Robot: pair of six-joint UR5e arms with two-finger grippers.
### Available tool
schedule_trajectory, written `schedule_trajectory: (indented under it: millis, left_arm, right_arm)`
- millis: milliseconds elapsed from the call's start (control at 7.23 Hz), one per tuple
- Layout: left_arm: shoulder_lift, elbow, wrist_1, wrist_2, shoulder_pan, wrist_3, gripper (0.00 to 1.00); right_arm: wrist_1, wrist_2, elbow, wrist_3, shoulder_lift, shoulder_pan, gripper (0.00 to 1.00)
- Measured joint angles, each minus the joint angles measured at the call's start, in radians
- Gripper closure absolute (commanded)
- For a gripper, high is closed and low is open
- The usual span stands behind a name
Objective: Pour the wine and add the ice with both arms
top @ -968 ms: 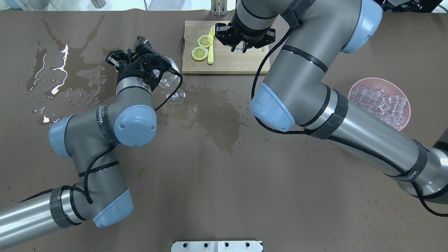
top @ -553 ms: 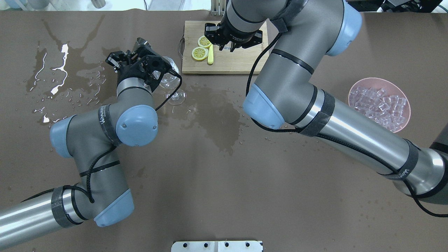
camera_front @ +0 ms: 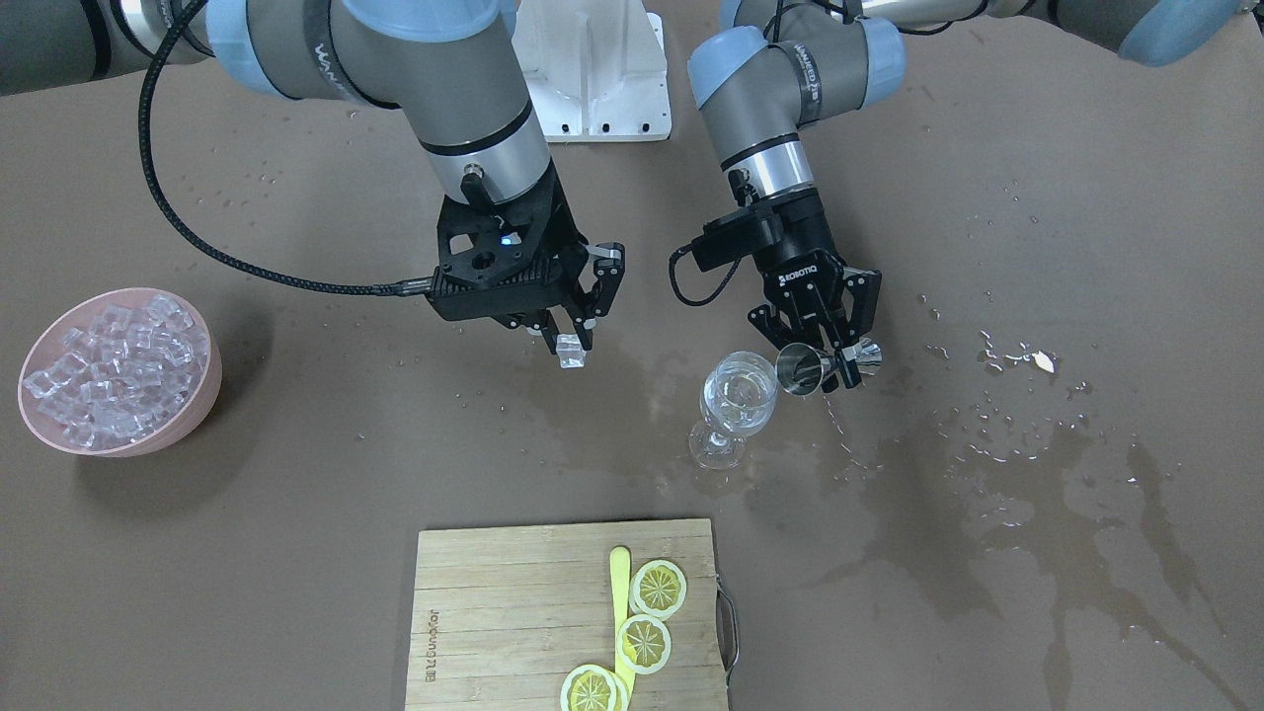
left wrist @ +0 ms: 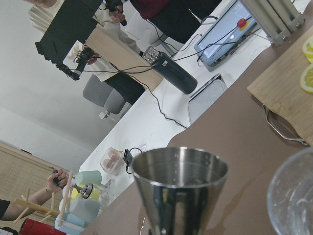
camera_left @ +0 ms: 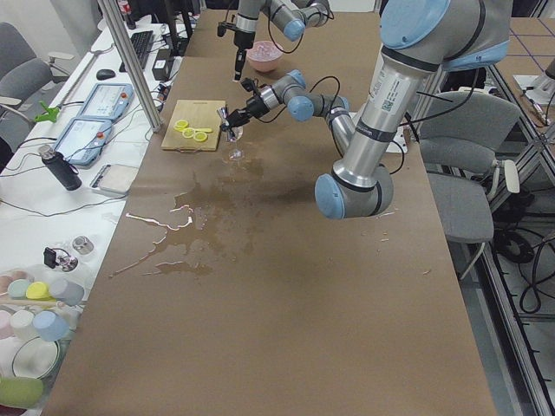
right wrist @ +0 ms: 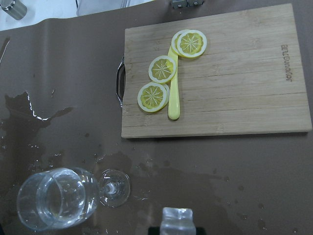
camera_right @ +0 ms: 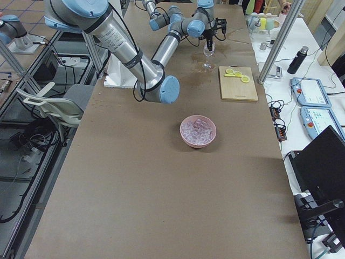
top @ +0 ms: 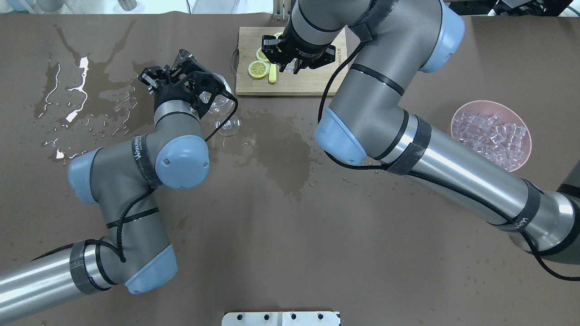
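My left gripper (camera_front: 837,363) is shut on a steel jigger (camera_front: 798,367), tipped on its side with its mouth at the rim of the wine glass (camera_front: 736,400). The glass stands upright on the wet brown table, with a little clear liquid in its bowl (right wrist: 56,198). The left wrist view shows the jigger's rim (left wrist: 178,169) and the glass edge (left wrist: 293,196). My right gripper (camera_front: 570,341) is shut on one ice cube (camera_front: 570,352), in the air beside the glass and apart from it. The cube also shows in the right wrist view (right wrist: 177,219). The rest of the ice fills a pink bowl (top: 491,133).
A wooden cutting board (top: 312,77) with lemon slices (right wrist: 161,68) and a yellow knife (right wrist: 173,93) lies beyond the glass. Dark wet stains (top: 276,154) and puddles (camera_front: 1037,464) spread over the table. The white bracket base (camera_front: 592,69) sits at the robot's edge.
My right gripper has moved with the ice cube leftward in the overhead view, toward the wine glass. My left arm has shifted only slightly, still holding the jigger at the glass.
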Motion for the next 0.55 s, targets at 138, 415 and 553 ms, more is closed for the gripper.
schedule_trajectory:
  millis: [138,415,553]
  left_arm:
    - [-0.008,-0.001,0.024,0.01,0.009,0.003,0.8]
    - [-0.017,-0.003,0.07,0.036,0.028,0.011,0.8]
    - [-0.017,-0.004,0.093,0.045,0.033,0.014,0.8]
  right_arm:
    - [0.001,0.002,0.0,0.006,0.0,0.0,1.0]
    - [0.002,0.003,0.002,0.013,-0.002,0.0,1.0]
    - [0.002,0.001,0.003,0.015,-0.003,0.0,1.0]
